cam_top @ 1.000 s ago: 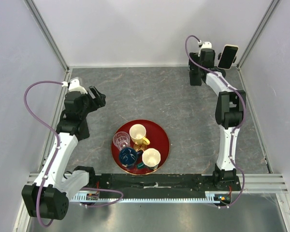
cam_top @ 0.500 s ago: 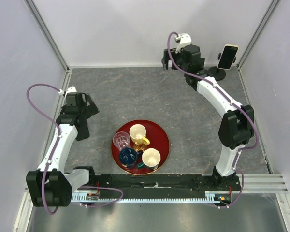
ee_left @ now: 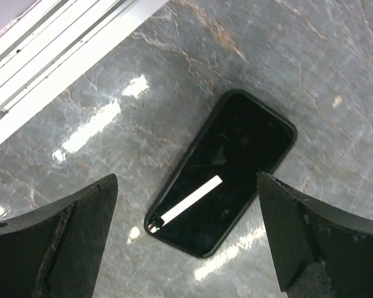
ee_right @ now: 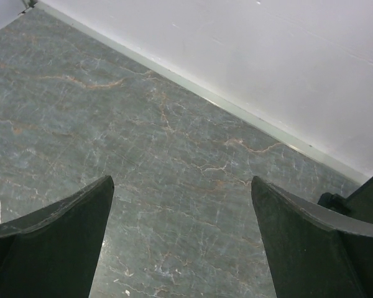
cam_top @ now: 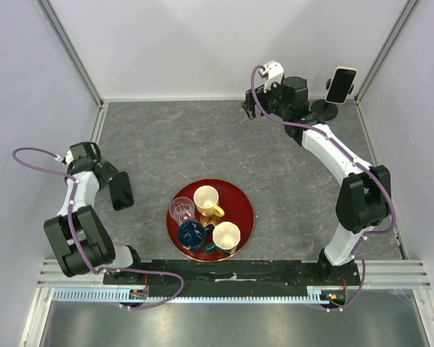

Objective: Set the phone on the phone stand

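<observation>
The phone [cam_top: 341, 84], black-screened with a pale rim, sits tilted on the black phone stand [cam_top: 324, 110] in the back right corner. My right gripper [cam_top: 252, 106] is open and empty, well to the left of the stand, above bare floor near the back wall. In the right wrist view its fingers [ee_right: 50, 242] stand wide apart over grey floor. My left gripper [cam_top: 107, 176] is open near the left wall, over an all-black flat rectangle [cam_top: 121, 191]. In the left wrist view that rectangle [ee_left: 227, 171] lies flat between and beyond the open fingers [ee_left: 56, 242].
A red round tray [cam_top: 242, 202] near the front centre holds a clear glass [cam_top: 181, 210], a cream mug [cam_top: 207, 200], a dark blue cup [cam_top: 192, 235] and a cream cup [cam_top: 226, 236]. White walls close in the grey floor on three sides.
My right gripper has swung left, away from the phone on the stand. My left arm has come down and toward the left wall, its gripper low over the black rectangle.
</observation>
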